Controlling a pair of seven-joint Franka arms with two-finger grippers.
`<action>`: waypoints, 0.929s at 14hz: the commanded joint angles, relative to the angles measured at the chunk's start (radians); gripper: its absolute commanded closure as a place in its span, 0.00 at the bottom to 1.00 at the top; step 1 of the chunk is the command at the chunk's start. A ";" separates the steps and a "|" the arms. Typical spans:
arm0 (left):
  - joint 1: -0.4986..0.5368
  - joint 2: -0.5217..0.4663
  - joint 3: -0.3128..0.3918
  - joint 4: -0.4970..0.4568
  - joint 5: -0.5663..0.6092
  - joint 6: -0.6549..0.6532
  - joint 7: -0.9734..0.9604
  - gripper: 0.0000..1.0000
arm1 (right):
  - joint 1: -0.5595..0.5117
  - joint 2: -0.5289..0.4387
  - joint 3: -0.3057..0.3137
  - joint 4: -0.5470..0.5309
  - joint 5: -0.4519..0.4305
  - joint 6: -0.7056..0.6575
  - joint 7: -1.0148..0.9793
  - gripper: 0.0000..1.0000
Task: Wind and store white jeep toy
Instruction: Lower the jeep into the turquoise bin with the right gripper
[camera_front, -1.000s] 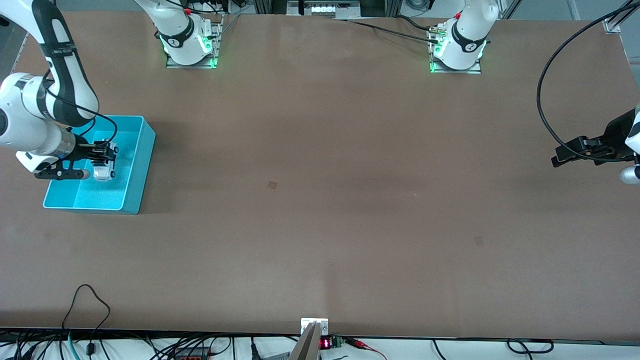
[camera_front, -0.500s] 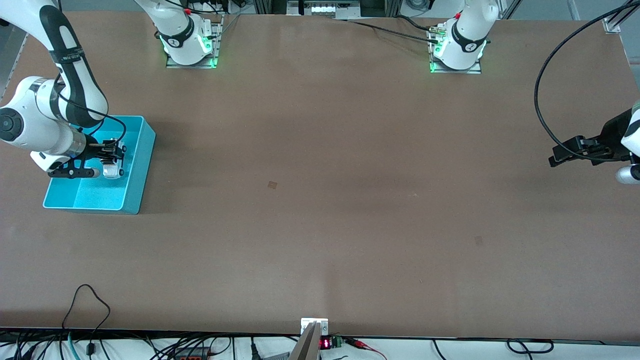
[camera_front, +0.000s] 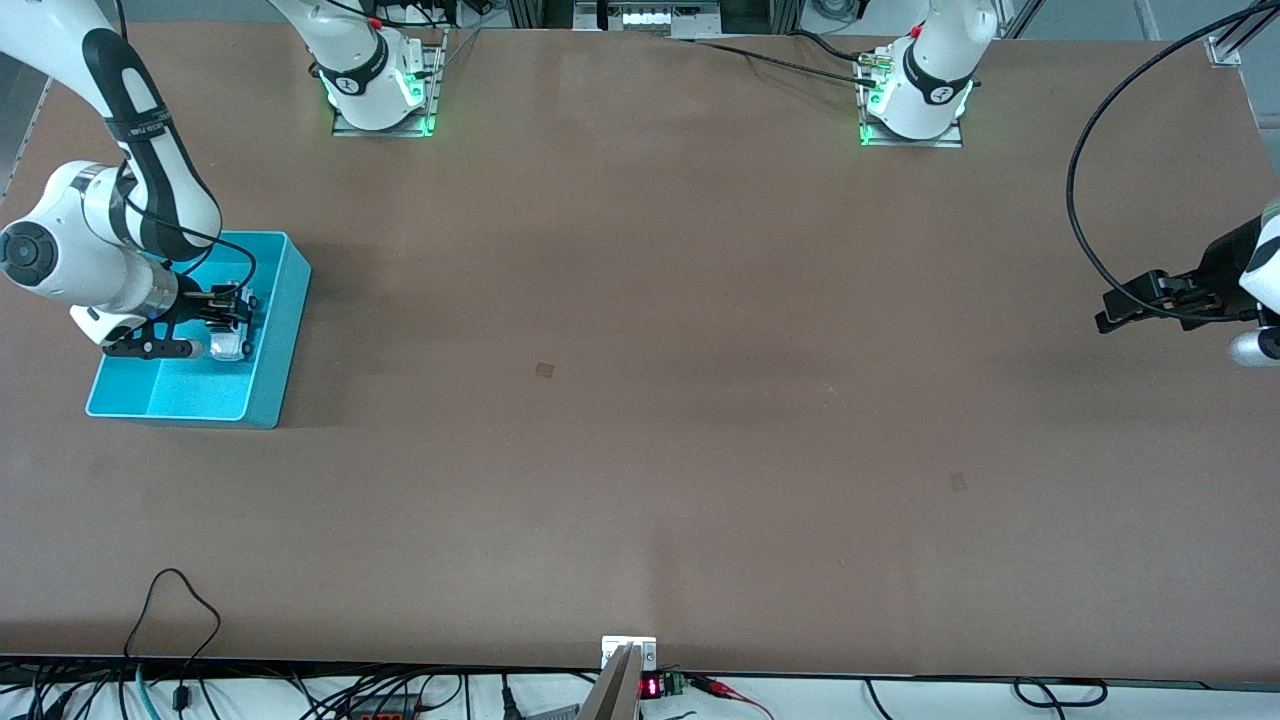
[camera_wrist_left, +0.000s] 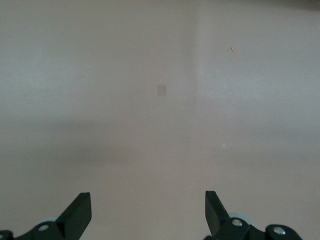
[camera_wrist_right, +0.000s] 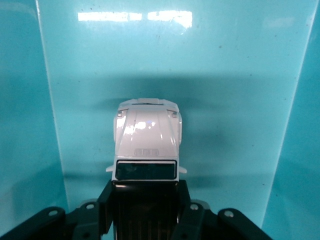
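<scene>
1. Right gripper (camera_front: 232, 322) is inside the teal bin (camera_front: 283, 330), low over the bin floor, its fingers (camera_wrist_right: 184, 210) pinched on the rear of the white jeep toy (camera_front: 230, 345).
2. In the right wrist view the white jeep toy (camera_wrist_right: 147, 142) shows its white hood and dark windshield, its black roof section clamped between the black fingers. The teal floor lies right under it; whether the wheels touch the floor cannot be told.
3. The jeep sits in the half of the bin toward the table's middle, between the bin's walls and touching neither wall.
4. The teal bin stands at the right arm's end of the table (camera_front: 640, 400), near that edge, roughly midway between the edge by the robot bases and the edge by the front camera.
5. Left gripper (camera_front: 1120, 310) waits in the air over the table edge at the left arm's end, well apart from the bin.
6. In the left wrist view its fingers (camera_wrist_left: 80, 212) stand spread wide with nothing between them, bare brown table (camera_wrist_left: 160, 125) below.
</scene>
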 joint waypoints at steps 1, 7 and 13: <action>0.000 -0.021 -0.002 -0.017 -0.010 -0.001 -0.001 0.00 | -0.023 -0.002 0.021 -0.010 -0.018 0.020 0.005 0.93; 0.001 -0.021 -0.002 -0.017 -0.010 -0.001 -0.001 0.00 | -0.023 -0.006 0.030 -0.005 -0.018 0.016 0.010 0.00; 0.001 -0.021 -0.003 -0.015 -0.010 0.001 -0.001 0.00 | -0.023 -0.097 0.096 0.241 -0.009 -0.338 0.056 0.00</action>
